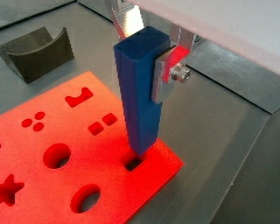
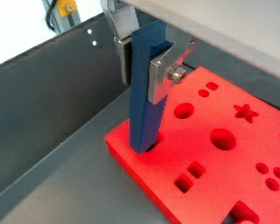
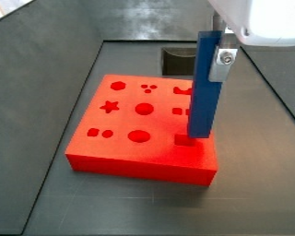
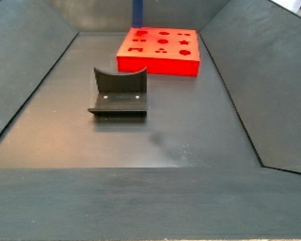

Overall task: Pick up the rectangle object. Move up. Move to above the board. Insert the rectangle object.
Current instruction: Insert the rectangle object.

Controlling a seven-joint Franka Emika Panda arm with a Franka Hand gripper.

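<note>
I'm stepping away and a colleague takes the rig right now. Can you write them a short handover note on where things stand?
End effector: shut on the rectangle object, gripping near its top, directly above the board's corner region.
Rectangle object: upright, its lower end still above the board, beside the rectangular hole at the board's edge in both wrist views.
Board: flat on the floor; the dark grey U-shaped block stands apart from it.
Done: pick, lift, move over the board.
Left: probably line the bar up with the hole and insert it, then open the end effector and retreat upward.
</note>
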